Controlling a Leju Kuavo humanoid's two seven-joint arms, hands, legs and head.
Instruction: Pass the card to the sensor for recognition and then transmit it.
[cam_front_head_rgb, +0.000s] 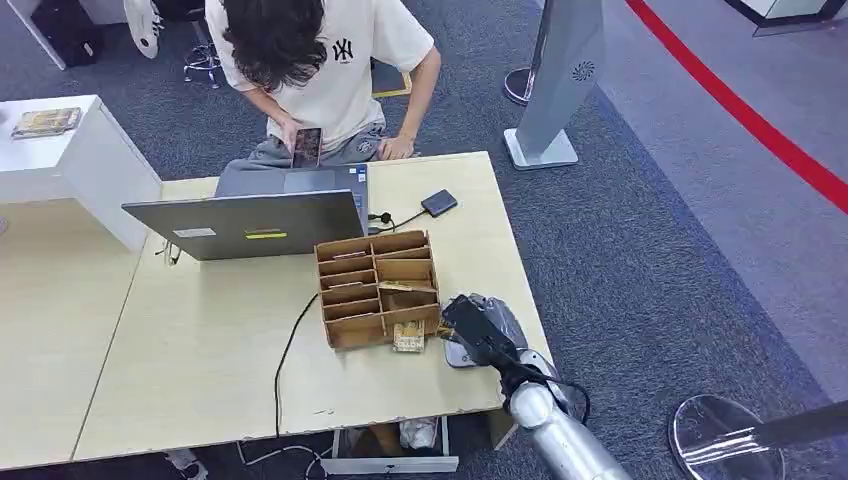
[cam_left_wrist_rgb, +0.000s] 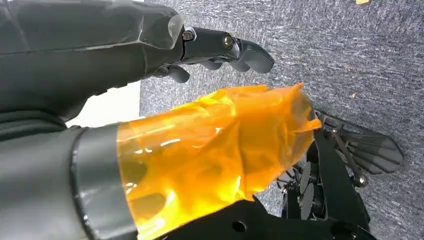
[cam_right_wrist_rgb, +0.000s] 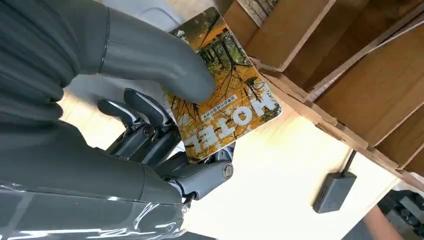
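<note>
— What do we hold?
— Our right hand (cam_right_wrist_rgb: 165, 130) pinches a glossy orange hotel card (cam_right_wrist_rgb: 225, 95) between thick grey thumb and dark fingers, just beside the slotted wooden organizer (cam_front_head_rgb: 378, 287) on the pale table (cam_front_head_rgb: 200, 350).
— The sensor?
— Perhaps that small flat dark box (cam_front_head_rgb: 439, 203), far side.
— Left hand (cam_left_wrist_rgb: 220, 50)?
— Fingers apart, empty, above grey carpet.

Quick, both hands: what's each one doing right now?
Left robot hand: holds nothing, fingers extended over the carpet.
Right robot hand: pinching the hotel card between thumb and fingers, beside the wooden organizer.
</note>
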